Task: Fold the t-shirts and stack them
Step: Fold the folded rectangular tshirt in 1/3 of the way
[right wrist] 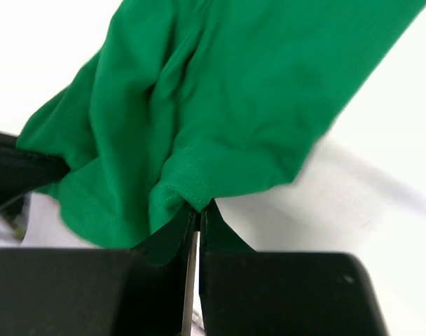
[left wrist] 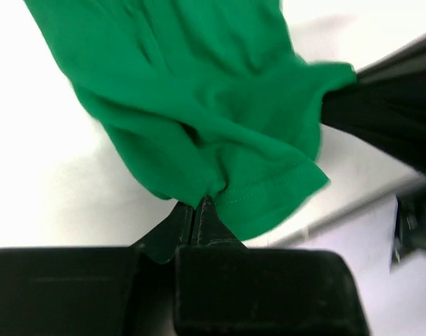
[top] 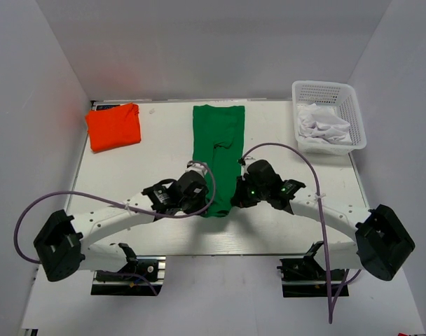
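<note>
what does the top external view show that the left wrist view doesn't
Only top external: the folded orange-red t-shirt at the far left and the white basket at the far right. Only left wrist: the left gripper shut on the green t-shirt at its hem, with the stitching visible. Both: the green t-shirt lying on the white table.

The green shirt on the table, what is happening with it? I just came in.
The two robot arms are folding it. The left hand and the right hand are each shut on the near end of the green shirt, which lies as a long narrow strip down the middle of the table. The orange shirt sits folded at the far left corner. A white basket stands at the far right.
</note>
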Available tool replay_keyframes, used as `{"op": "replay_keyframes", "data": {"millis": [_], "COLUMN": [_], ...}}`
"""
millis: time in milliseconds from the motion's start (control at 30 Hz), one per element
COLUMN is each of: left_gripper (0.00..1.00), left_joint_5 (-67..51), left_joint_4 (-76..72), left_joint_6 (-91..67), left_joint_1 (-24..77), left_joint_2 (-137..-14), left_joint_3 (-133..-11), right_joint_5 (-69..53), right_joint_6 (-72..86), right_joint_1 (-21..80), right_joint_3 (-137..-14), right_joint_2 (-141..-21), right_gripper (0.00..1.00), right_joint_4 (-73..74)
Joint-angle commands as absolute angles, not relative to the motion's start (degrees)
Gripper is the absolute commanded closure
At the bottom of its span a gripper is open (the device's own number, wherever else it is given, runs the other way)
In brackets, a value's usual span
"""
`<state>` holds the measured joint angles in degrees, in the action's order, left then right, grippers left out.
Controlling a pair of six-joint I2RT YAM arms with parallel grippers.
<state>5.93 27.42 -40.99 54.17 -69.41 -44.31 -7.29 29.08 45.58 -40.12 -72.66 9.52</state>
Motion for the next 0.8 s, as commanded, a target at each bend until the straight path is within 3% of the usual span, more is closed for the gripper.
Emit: {"op": "replay_keyframes", "data": {"millis": [0,200,767], "left_gripper": [1.00,1.00,1.00], "left_joint_5": [15.9,17.8,13.9], "left_joint_4": [30.4,28.5,24.7], "left_joint_6": [-41.7,-42.3,-33.8], "left_joint_1": [53.4,48.3,36.1], "left_joint_2": [-73.8,-81.1,-96.9], "left_joint_3": [-51.0,-58.4,-75.0], "right_joint_5": [-1.4,4.7,2.6], "right_joint_6": [26.8,24.3,18.9], "right_joint_1": [44.0,40.7,34.3], "right_joint_3": [-44.7,-51.0,-64.3], "right_joint_2": [-75.0,-78.0,-89.3], "right_gripper": [1.00,1.00,1.00], "right_joint_4": [9.4,8.7,6.5]}}
